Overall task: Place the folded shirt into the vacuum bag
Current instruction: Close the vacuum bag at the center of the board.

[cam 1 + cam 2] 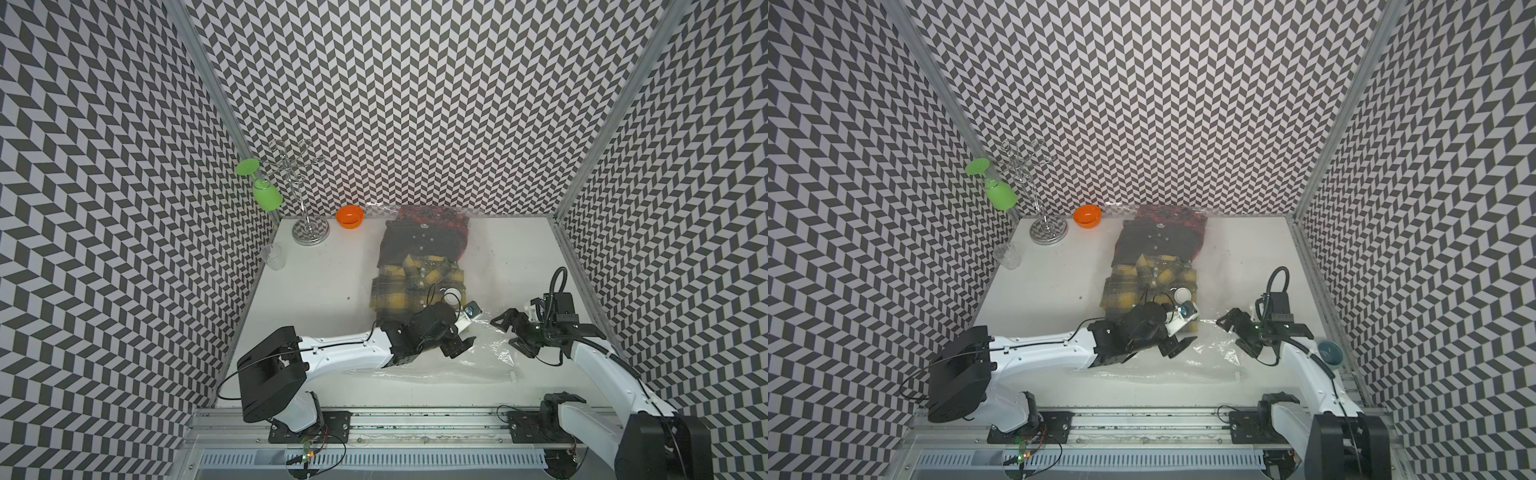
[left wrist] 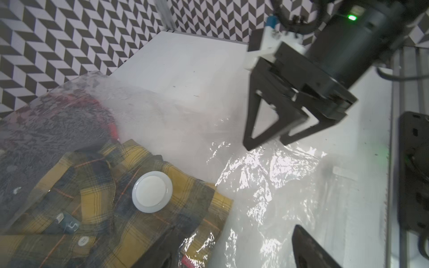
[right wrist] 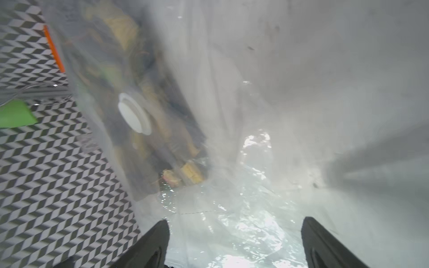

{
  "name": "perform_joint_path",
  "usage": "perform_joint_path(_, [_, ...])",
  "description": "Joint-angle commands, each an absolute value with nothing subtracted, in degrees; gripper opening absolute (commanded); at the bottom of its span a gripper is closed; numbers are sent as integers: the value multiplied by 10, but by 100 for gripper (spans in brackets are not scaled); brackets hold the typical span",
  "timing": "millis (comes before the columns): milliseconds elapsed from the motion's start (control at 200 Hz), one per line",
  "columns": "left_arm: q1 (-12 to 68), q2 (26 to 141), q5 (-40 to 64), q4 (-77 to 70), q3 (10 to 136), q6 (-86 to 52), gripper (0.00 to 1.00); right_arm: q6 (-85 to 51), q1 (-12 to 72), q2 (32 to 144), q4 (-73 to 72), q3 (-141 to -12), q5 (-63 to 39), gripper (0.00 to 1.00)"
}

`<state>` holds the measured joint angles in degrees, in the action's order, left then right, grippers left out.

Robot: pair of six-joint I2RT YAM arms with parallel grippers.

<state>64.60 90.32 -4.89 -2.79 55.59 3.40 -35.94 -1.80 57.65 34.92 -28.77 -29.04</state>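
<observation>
Bag [image 1: 482,361] lies lengthwise mid-table [image 1: 316,299]. Its far edge is against the back wall [image 1: 415,124], and the mouth end w/ slider [image 1: 514,377] is toward the front. You've got bare table either side. Cup [image 1: 273,255], rack [image 1: 309,232] and bowl [image 1: 350,217] crowd the far-left corner.

Shirt [image 1: 415,282], yellow plaid, is inside the bag under the valve [image 2: 152,191], nearer than two darker shirts [image 1: 419,241]. Collar tag [image 2: 69,226] reads "S".

L gripper [image 1: 459,347] is well above the shirt's near corner, fingers wide, gripping nothing. R gripper [image 2: 267,142] hangs above the bag's right side, fingers spread, empty.

L arm hides the shirt's near edge in both top views. Right wrist view is blurred.
</observation>
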Motion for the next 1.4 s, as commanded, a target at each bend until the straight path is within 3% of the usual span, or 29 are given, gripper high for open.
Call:
perform_joint_path(0, [647, 950, -57, -24, 591, -20, 78, -369, -21, 560, 367, -281, -188, 91])
perform_joint_path(315, [582, 1000, -17, -65, 569, -98, 74, -363, -23, 543, 383, -239, -212, 91])
perform_joint_path(666, [581, 1061, -15, -108, 536, -102, 74, -302, -22, 545, 269, -179, -426, 79])
perform_joint_path(921, [579, 1053, -11, -97, 540, -95, 74, -318, -22, 474, 260, -212, -450, 59])
perform_joint_path(1147, [579, 1011, -9, -116, 523, -75, 74, -276, -22, 568, 291, -225, -394, 51])
perform_joint_path(1397, [596, 920, -33, -143, 482, 18, 74, -323, -22, 542, 292, -260, -448, 14])
